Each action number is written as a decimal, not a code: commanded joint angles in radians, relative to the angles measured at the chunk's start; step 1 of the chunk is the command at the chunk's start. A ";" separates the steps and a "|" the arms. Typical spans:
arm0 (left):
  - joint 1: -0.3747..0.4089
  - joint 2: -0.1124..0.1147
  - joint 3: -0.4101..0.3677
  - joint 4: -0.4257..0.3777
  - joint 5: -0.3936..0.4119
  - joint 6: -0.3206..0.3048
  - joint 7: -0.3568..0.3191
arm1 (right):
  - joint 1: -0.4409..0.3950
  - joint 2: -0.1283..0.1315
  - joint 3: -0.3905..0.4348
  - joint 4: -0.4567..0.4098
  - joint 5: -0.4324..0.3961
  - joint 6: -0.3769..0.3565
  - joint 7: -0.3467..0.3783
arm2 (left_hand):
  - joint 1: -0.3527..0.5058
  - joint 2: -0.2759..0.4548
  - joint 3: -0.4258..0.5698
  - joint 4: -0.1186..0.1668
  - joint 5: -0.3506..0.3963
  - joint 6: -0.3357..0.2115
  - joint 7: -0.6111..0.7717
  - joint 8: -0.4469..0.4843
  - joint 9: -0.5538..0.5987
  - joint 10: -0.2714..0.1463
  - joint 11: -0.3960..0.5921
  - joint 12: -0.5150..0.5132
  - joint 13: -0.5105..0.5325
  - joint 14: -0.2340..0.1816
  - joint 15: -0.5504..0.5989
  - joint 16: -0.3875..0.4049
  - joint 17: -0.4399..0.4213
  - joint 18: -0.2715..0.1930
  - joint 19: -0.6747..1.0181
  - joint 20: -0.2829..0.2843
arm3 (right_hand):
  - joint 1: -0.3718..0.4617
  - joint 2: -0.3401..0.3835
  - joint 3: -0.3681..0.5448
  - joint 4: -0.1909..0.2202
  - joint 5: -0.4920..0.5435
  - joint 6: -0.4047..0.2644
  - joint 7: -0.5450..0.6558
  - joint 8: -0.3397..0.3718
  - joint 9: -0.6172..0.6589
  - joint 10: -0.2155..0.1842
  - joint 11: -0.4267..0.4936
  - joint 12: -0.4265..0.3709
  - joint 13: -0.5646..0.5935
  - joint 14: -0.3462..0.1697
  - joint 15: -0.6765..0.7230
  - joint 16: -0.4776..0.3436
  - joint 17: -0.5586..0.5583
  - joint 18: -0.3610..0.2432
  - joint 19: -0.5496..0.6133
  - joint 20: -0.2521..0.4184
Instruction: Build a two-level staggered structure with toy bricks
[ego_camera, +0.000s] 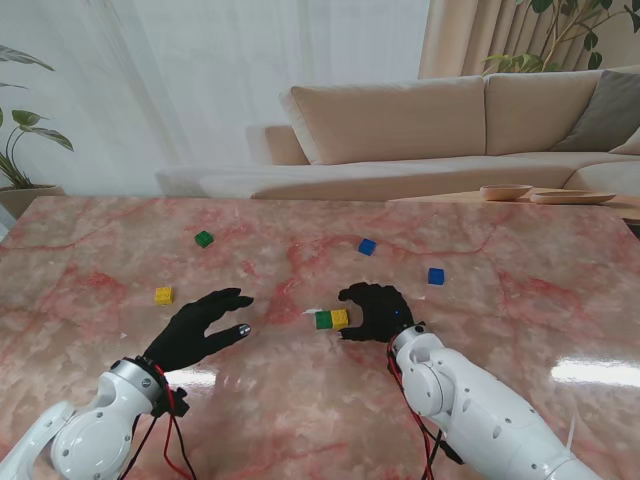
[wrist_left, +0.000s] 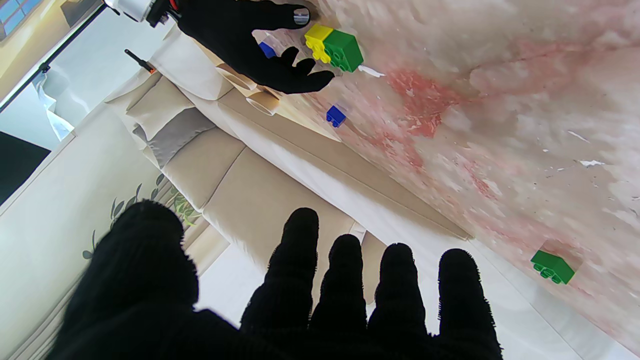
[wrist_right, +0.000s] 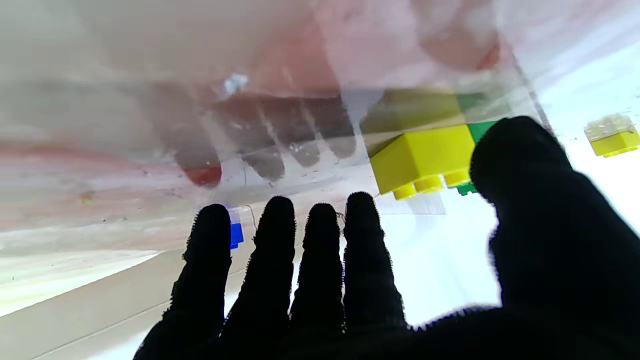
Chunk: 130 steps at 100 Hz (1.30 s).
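Note:
A green brick (ego_camera: 323, 320) and a yellow brick (ego_camera: 340, 318) sit side by side, touching, on the pink marble table (ego_camera: 300, 410). My right hand (ego_camera: 378, 308) is open, curled close around the yellow brick's right side; contact cannot be told. The right wrist view has the yellow brick (wrist_right: 425, 157) beside the thumb, with the green brick (wrist_right: 481, 130) mostly hidden. My left hand (ego_camera: 200, 325) is open, fingers spread, left of the pair and holding nothing. The left wrist view shows the pair: yellow brick (wrist_left: 318, 40), green brick (wrist_left: 345, 50), right hand (wrist_left: 240, 35).
Loose bricks lie around: a yellow one (ego_camera: 163, 295) near my left hand, a green one (ego_camera: 204, 238) farther away, and two blue ones (ego_camera: 367, 246) (ego_camera: 436, 276) beyond my right hand. A beige sofa (ego_camera: 400, 120) stands behind the table's far edge.

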 joint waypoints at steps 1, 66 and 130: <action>-0.001 -0.002 0.006 0.008 -0.002 0.002 0.005 | -0.034 0.011 0.018 -0.034 -0.013 0.000 0.010 | 0.016 0.035 -0.038 -0.025 0.011 -0.008 -0.010 0.008 0.024 -0.001 -0.023 0.001 0.019 -0.014 -0.016 -0.003 -0.021 -0.003 0.012 0.011 | -0.046 0.008 -0.009 0.043 -0.043 0.023 -0.032 -0.015 -0.051 0.021 -0.036 -0.053 -0.043 0.008 -0.066 -0.053 -0.024 -0.001 -0.052 -0.031; -0.039 0.004 0.009 0.040 -0.013 -0.022 -0.025 | -0.398 0.049 0.404 -0.494 -0.132 -0.098 0.080 | 0.015 0.023 -0.037 -0.021 0.010 -0.007 -0.009 0.008 0.020 -0.004 -0.022 0.001 0.016 -0.016 -0.016 -0.003 -0.019 -0.011 0.004 0.012 | -0.231 0.134 0.045 0.071 -0.100 0.035 -0.131 -0.101 0.014 0.045 -0.314 -0.343 0.031 0.054 -0.535 -0.303 -0.034 0.013 -0.338 -0.264; 0.049 0.091 -0.334 -0.018 0.169 -0.074 -0.474 | -0.386 0.047 0.368 -0.465 -0.106 -0.097 0.082 | -0.029 -0.222 0.325 -0.056 -0.177 -0.123 -0.053 -0.005 -0.126 -0.025 -0.100 -0.019 -0.155 -0.026 -0.072 0.014 -0.049 -0.039 -0.280 0.146 | -0.214 0.131 0.048 0.065 -0.090 0.031 -0.126 -0.104 -0.002 0.056 -0.311 -0.337 0.013 0.055 -0.537 -0.288 -0.051 0.020 -0.315 -0.258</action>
